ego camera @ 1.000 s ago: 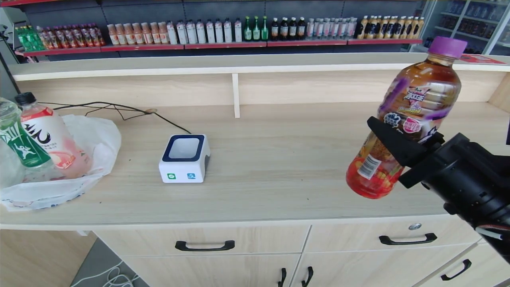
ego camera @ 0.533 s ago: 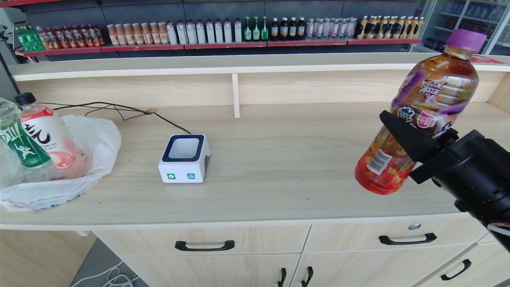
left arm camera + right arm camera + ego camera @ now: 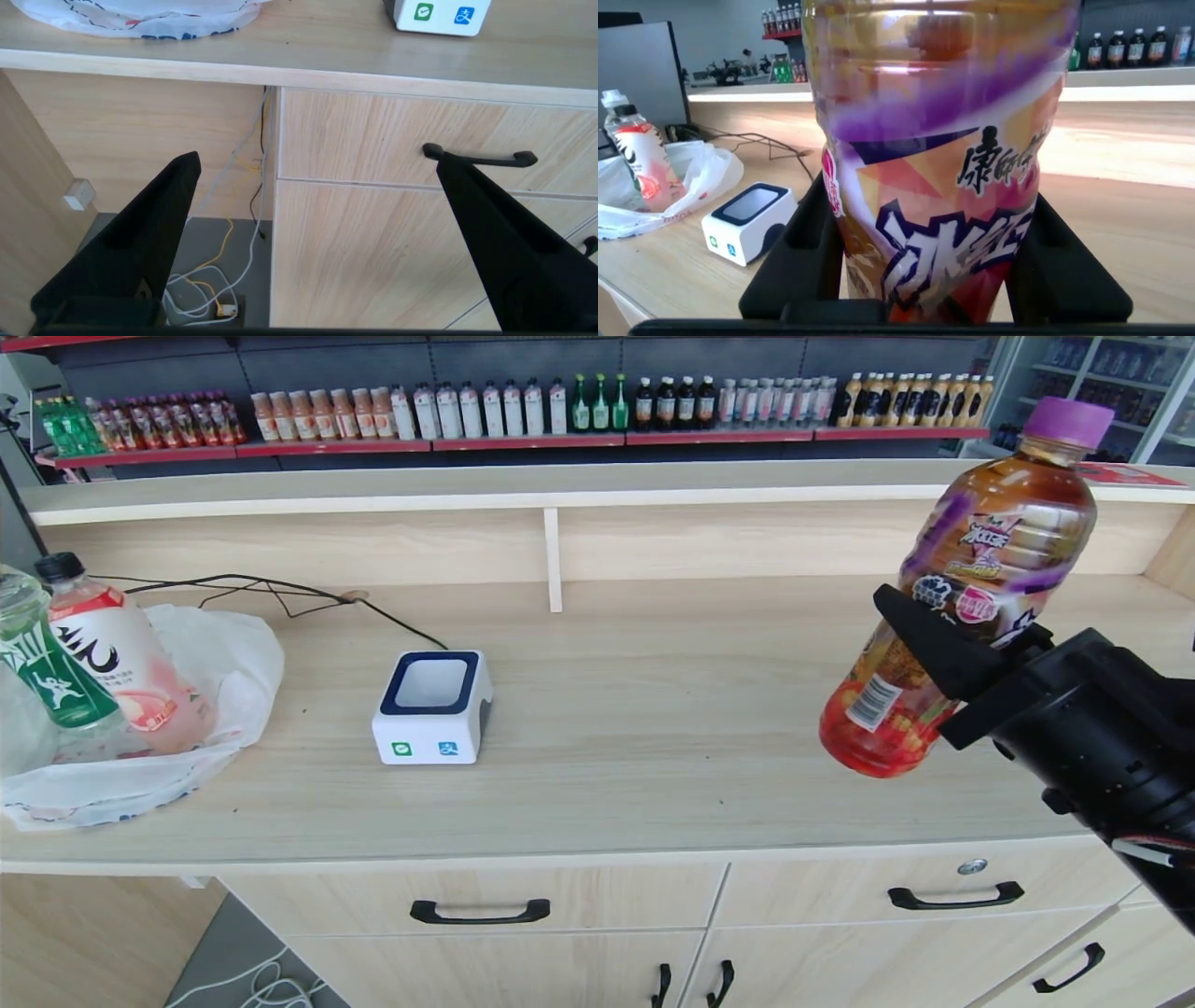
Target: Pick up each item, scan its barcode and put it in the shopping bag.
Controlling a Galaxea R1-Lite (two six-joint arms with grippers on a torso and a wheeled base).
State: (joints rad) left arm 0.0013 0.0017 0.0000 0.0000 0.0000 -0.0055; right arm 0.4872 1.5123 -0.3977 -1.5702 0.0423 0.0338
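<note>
Light wood tabletop [image 3: 653, 747], raised back ledge [image 3: 467, 485] behind, white divider [image 3: 553, 560] standing under the ledge. Black cable [image 3: 243, 586] lying loose along the tabletop's rear left. Below: drawer fronts with black handles [image 3: 480, 912], round lock [image 3: 972, 866] on the right drawer. White wires [image 3: 271, 985] on grey floor, wall socket [image 3: 78, 194] near them. Farther back: red-edged shelf [image 3: 523, 441], lined with upright shelf bottles [image 3: 448, 409]. Dark monitor [image 3: 640, 79] at the tabletop's left end.
</note>
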